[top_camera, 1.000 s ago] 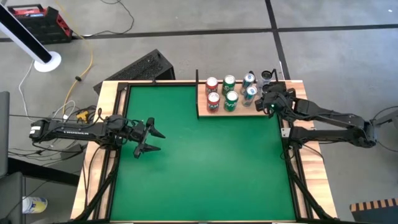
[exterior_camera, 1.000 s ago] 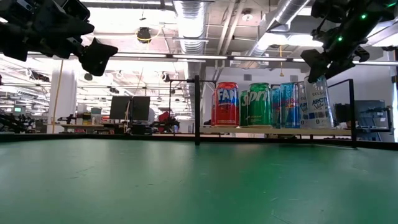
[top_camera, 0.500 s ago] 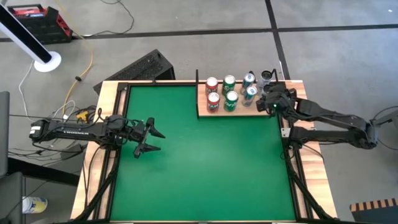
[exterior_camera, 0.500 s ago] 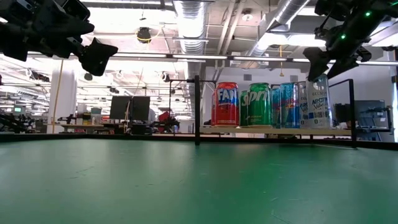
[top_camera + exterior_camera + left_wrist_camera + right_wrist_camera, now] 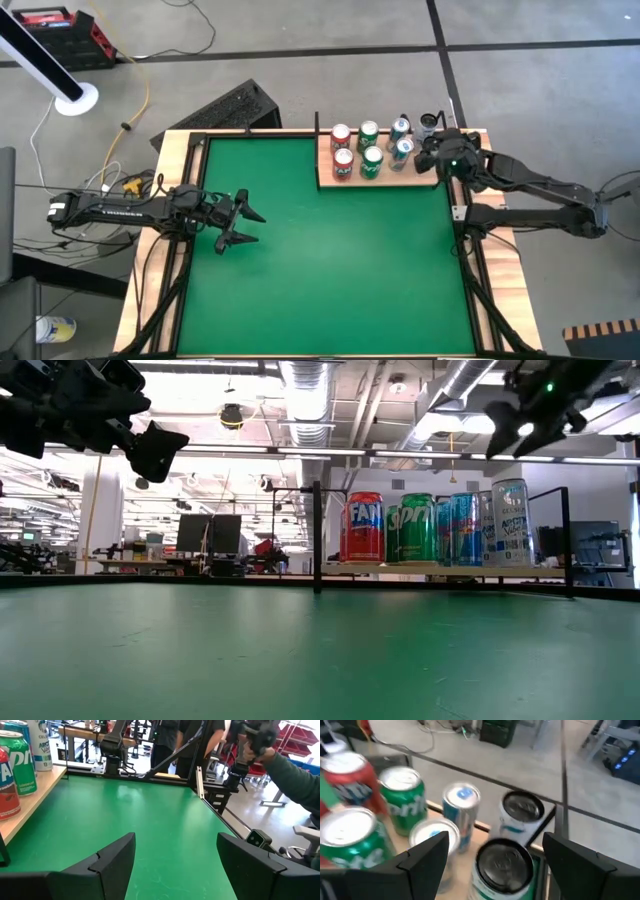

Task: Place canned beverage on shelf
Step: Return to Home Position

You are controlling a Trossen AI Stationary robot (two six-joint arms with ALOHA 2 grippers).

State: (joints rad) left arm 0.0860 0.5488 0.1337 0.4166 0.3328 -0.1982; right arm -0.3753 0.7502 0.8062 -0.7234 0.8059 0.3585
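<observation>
**High view.** The shelf (image 5: 326,172), a light-wood plank with thin black metal edging, stands at the upper centre-right of the green desk (image 5: 320,270). Cylindrical metal cans stand on it in two rows: red cans (image 5: 342,160), green cans (image 5: 372,157) and blue cans (image 5: 403,149). Of the white-blue cans (image 5: 429,122), only the rear one shows. The right end effector (image 5: 432,160) hangs over the shelf's right end and hides what lies beneath it. The left end effector (image 5: 250,227) sits at centre left above the desk. Its fingers are spread and empty.

**Low view.** Only the front row is fully visible, and it partly conceals the rear row. The printed labels are partly legible. The right end effector (image 5: 520,425) is in the upper right corner, above the white-blue cans and apart from them, and is cut off by the frame top. The left end effector (image 5: 152,450) is in the upper left and is also cut off.

**Left wrist view.** Two dark, angular fingers are spread at the bottom edge. The cans are cropped by the upper left edge. A person's sleeve (image 5: 295,775) enters at the upper right. The dark object held there is hard to make out.

**Right wrist view.** The picture is blurred. The fingers are spread wide at the bottom corners and pinch nothing. Round silver and black can tops fill the left and middle of the frame, and the nearer of the white-blue cans lies between the fingers.
</observation>
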